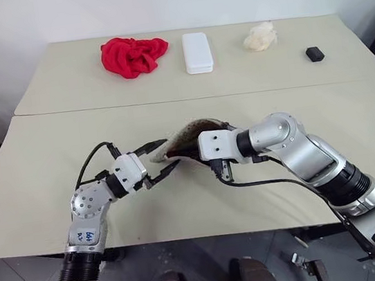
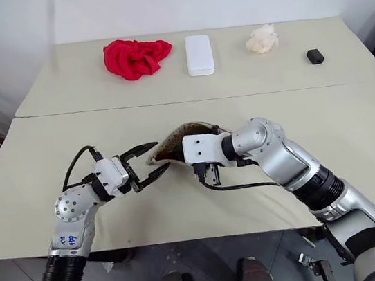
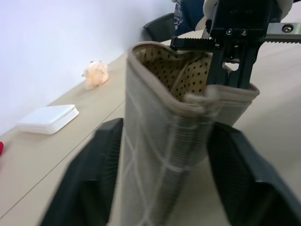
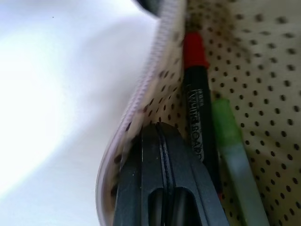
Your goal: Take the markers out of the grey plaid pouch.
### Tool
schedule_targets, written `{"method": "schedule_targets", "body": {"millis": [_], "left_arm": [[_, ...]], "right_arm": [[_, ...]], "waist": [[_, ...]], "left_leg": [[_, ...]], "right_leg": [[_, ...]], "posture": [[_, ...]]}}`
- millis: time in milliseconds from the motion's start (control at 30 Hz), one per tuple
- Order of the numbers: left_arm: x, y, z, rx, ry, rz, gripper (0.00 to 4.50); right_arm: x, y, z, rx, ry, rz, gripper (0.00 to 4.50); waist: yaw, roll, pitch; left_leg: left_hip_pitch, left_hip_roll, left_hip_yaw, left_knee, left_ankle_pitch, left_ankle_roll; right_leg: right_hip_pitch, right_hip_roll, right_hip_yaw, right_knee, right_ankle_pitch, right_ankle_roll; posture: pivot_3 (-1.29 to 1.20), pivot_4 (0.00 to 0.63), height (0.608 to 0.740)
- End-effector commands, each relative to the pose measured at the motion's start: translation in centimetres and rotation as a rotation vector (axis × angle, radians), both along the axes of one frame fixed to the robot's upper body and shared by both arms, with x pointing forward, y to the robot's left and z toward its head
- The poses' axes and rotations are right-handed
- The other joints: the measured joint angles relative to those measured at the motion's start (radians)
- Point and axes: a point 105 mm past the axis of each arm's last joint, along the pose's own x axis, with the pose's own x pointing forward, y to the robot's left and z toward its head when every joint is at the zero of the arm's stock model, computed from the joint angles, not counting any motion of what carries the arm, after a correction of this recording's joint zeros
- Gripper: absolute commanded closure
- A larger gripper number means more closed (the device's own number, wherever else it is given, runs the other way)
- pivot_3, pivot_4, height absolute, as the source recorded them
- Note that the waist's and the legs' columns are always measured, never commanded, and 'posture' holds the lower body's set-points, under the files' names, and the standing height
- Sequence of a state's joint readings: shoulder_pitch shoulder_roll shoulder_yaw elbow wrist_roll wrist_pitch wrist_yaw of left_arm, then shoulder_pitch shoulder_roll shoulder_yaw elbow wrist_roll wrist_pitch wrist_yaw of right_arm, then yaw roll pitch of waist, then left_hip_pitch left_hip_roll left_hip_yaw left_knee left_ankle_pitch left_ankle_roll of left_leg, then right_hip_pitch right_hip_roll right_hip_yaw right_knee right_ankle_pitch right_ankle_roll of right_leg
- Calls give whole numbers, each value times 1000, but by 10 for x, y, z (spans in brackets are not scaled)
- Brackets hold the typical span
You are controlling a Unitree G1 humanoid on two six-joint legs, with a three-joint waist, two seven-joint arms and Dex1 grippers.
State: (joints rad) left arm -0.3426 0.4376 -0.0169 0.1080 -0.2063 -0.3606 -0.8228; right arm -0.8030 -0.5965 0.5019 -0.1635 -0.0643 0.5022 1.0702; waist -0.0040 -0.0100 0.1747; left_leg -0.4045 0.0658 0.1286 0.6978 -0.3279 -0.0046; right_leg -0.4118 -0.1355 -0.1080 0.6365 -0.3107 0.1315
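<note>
The grey plaid pouch stands on the near table, between my two grippers with its mouth open and its brown dotted lining showing. My right gripper is shut inside the pouch's mouth. Inside the pouch lie a black marker with a red cap and a green marker. My left gripper has one finger on each side of the pouch's other end, and is not yet closed on the fabric.
On the far table lie a red cloth, a white hard case, a cream crumpled wad and a small black block. A seam divides the two beige tables. A cable hangs from the right wrist.
</note>
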Motion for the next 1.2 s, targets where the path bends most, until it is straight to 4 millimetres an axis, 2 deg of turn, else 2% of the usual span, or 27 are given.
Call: {"method": "schedule_targets", "body": {"millis": [33,200,233,333,500,633,1000,1100,1200], "left_arm": [[-2,-1,7,-8,-30,-22,2846],[-2,-1,4,-25,12,-25,4408],[-2,-1,4,-24,14,-26,4408],[-4,-2,2,-19,39,-46,4443],[-8,-5,-1,-51,104,-77,4443],[-11,-8,1,-65,127,-98,4443],[-9,-10,11,-134,172,-108,4443],[-8,-10,14,-148,175,-102,4443],[-6,-10,15,-156,178,-98,4443]], "right_arm": [[-1,-1,7,-2,-31,5,4500],[1,-3,8,8,-31,-16,4500],[2,-4,9,21,-23,-35,4500],[2,-5,13,27,-10,-48,3942],[12,0,28,84,-108,-81,2340],[21,3,25,63,-172,-87,1013],[33,13,-17,-19,-178,-103,1013],[35,14,-21,-32,-202,-96,1569],[35,15,-18,-24,-225,-83,2611]], "waist": [[0,0,0],[0,0,0],[0,0,0],[1,0,0],[0,0,0],[-1,0,0],[-2,0,0],[-1,0,0],[-1,0,0]], "left_leg": [[0,0,0,0,0,0],[0,0,0,0,0,0],[0,0,0,0,0,0],[0,0,0,0,0,0],[0,0,0,0,0,0],[0,0,0,0,0,0],[0,0,0,0,0,0],[0,0,0,0,0,0],[0,0,0,0,0,0]], "right_leg": [[0,0,0,0,0,0],[0,0,0,0,0,0],[0,0,0,0,0,0],[0,0,0,0,0,0],[0,0,0,0,0,0],[0,0,0,0,0,0],[0,0,0,0,0,0],[0,0,0,0,0,0],[0,0,0,0,0,0]], "posture": [[0,150,740],[0,150,740],[0,150,740],[0,150,740],[0,150,740],[0,150,740],[0,150,740],[0,150,740],[0,150,740]]}}
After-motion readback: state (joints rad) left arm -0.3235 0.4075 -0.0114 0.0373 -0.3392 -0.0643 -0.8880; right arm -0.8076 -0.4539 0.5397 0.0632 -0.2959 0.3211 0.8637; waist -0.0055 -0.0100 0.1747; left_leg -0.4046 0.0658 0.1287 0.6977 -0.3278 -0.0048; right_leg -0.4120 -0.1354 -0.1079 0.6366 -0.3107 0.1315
